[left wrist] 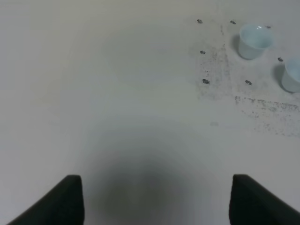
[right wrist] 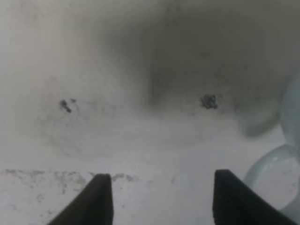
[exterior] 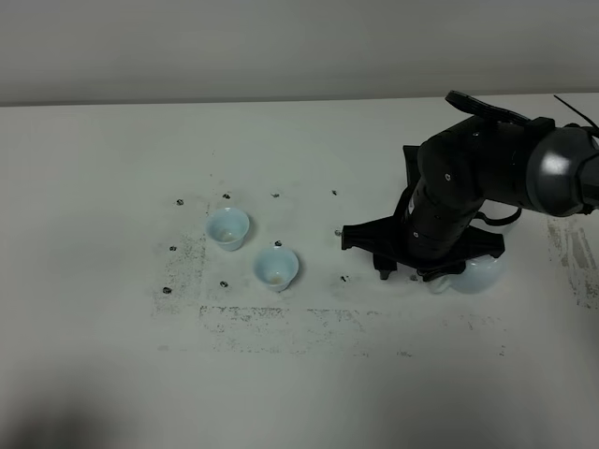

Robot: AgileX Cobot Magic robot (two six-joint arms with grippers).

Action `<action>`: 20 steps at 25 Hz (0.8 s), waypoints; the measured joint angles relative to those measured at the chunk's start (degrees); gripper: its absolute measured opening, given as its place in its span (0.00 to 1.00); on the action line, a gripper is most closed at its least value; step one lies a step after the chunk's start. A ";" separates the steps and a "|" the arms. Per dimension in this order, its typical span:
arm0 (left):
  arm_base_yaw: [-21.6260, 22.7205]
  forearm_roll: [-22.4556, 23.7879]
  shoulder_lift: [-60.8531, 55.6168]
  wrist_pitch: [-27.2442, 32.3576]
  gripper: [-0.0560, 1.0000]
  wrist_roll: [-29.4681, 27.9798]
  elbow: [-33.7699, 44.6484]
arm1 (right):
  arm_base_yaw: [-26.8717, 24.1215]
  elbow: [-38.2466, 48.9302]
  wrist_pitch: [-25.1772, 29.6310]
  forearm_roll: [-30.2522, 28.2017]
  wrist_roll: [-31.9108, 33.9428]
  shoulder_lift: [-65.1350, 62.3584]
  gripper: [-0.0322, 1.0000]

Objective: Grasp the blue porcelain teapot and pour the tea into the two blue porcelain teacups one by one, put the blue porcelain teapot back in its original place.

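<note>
Obs., high view: white table (exterior: 112, 374), worn. Black dots (exterior: 180, 201) and grey scuffs (exterior: 281, 318) mark the middle of it.

Cups: two small pale-blue cups, both upright and apart from each other. The near cup (exterior: 276, 267) sits close to table centre. The far cup (exterior: 227, 228) is at about 10 o'clock from it. The left wrist camera also catches both, well ahead of that arm.

Teapot (exterior: 475, 274): standing on the table at 3 o'clock from the near cup, well apart from it. Most of it is hidden under the right arm (exterior: 487, 173); only part of the pale-blue belly and part of the handle show. Lid and spout are not visible.

Right pincer (exterior: 401, 273): low over the table at the teapot's 9 o'clock side. In the right wrist view its two black fingertips (right wrist: 96, 201) stand apart with bare, scuffed table between them, so it is open and holding nothing. The teapot's loop handle (right wrist: 260, 167) lies just beside one fingertip, outside the gap. Contact there cannot be judged, as the picture is blurred.

Left pincer (left wrist: 157, 201): out of the high view. In the left wrist view its fingertips are spread wide above bare table and grip nothing.
</note>
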 joint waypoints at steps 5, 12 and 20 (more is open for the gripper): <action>0.00 0.00 0.00 0.00 0.64 0.00 0.00 | 0.00 0.00 2.35 -1.21 -0.11 0.00 0.47; 0.00 0.00 0.00 0.00 0.64 0.00 0.00 | 0.00 0.00 3.53 -1.60 -0.17 0.00 0.47; 0.00 0.00 0.00 0.00 0.64 0.00 0.00 | 0.00 0.00 8.82 -4.86 -0.56 0.00 0.47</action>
